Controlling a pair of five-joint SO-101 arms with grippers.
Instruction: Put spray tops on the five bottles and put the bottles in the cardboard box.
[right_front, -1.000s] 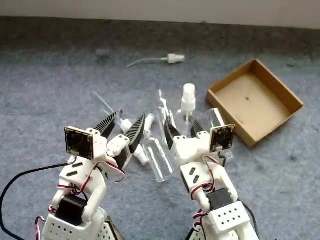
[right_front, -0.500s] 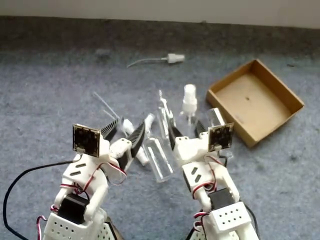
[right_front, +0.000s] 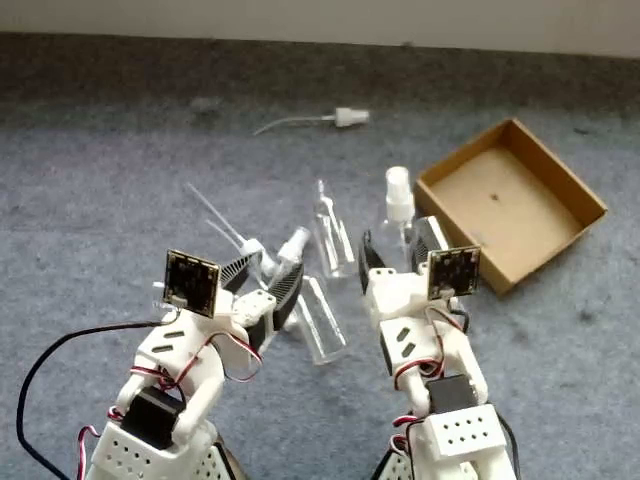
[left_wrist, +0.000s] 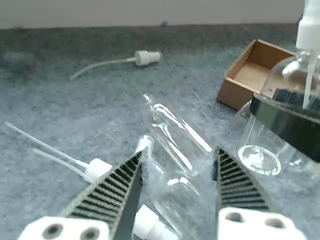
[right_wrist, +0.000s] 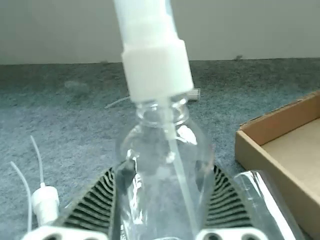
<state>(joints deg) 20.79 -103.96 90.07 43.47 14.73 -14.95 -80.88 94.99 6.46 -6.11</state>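
One capped bottle (right_wrist: 165, 145) is clamped by the right hand (right_wrist: 163, 175); the left hand (left_wrist: 180, 152) is spread, seemingly over a lying bottle (left_wrist: 181, 197).

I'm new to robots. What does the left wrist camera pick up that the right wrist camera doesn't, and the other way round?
The left wrist view adds the left gripper, open, over clear bottles lying on their sides, one a capless bottle just beyond its fingertips. The right wrist view adds a close look at the right gripper, with a ribbed finger pressed on either side of the upright capped bottle. Both views share that capped bottle, the cardboard box, loose spray tops and the grey carpet.
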